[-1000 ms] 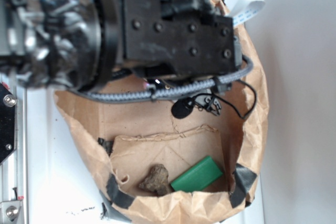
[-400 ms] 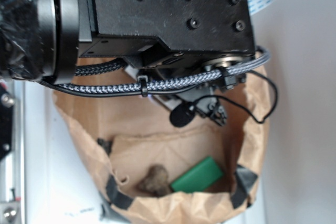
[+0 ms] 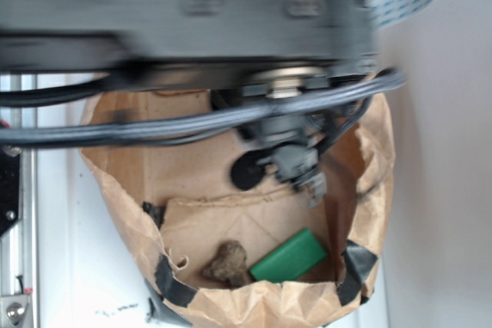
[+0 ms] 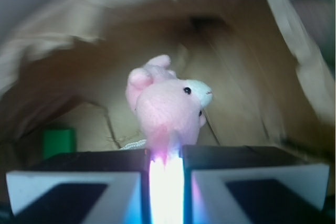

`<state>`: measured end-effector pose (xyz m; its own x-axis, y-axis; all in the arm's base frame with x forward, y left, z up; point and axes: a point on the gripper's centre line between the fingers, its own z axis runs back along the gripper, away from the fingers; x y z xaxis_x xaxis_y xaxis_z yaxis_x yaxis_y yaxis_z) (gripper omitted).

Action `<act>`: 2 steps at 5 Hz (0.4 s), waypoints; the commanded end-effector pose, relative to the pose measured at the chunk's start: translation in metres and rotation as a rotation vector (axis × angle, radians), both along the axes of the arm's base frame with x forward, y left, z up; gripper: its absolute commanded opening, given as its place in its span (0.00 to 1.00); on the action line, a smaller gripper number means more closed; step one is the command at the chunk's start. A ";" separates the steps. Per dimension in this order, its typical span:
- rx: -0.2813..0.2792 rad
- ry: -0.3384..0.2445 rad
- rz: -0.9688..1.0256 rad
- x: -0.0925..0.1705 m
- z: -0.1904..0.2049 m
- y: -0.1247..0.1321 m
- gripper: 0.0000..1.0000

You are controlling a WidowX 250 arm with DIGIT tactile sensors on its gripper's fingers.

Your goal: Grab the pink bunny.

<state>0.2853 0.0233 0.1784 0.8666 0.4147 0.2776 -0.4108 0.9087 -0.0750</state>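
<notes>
Your arm [image 3: 184, 28] now fills the whole top of the exterior view, larger and more blurred than a second ago, so it has been rising toward the camera out of the brown paper bag [image 3: 377, 159], where the green block [image 3: 289, 258] and the brown lump [image 3: 228, 263] lie as they did. In the wrist view the gripper [image 4: 166, 167] has its jaws nearly shut, pinching the pink bunny [image 4: 165, 107] by its lower end so it hangs clear of the bag's floor; I judge the grab made. You'll find no brand, label or writing readable in either view.
</notes>
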 end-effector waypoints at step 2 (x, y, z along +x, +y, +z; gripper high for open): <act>0.093 -0.035 -0.383 -0.007 0.060 0.015 0.00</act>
<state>0.2690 0.0160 0.2156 0.9580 0.0466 0.2830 -0.0481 0.9988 -0.0018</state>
